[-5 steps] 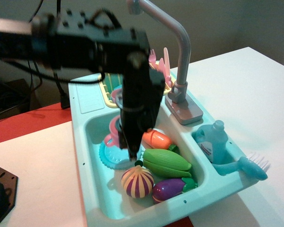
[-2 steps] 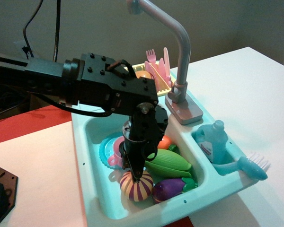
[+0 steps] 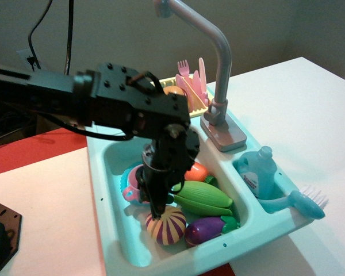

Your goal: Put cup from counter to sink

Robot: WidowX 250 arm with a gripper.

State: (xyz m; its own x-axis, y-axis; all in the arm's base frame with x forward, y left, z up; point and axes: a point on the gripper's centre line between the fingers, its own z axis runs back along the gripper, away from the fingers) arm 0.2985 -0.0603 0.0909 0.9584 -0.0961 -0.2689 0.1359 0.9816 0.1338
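A: Where is the small light-pink plastic cup [image 3: 133, 185]?

B: Down inside the deep light-teal plastic sink basin [image 3: 116, 154], on a round teal plate [image 3: 124, 179] at the basin's left side. It sits just beside the black robot gripper [image 3: 156, 214], partly hidden behind it.

A: And the gripper, is it grasping the cup?

B: I cannot tell. Its dark fingers point down, their tips just above a striped yellow-and-purple toy onion [image 3: 167, 225], and the jaws blur together.

A: What else lies in the basin?

B: A green toy corn cob [image 3: 202, 197], a purple toy eggplant [image 3: 207, 229] and an orange toy carrot [image 3: 196, 171], crowded to the right of the gripper.

A: And the flat teal counter ledge [image 3: 109, 122]?

B: It runs behind the basin, with a grey faucet [image 3: 218, 69] and a yellow dish rack [image 3: 190, 92] holding pink cutlery.
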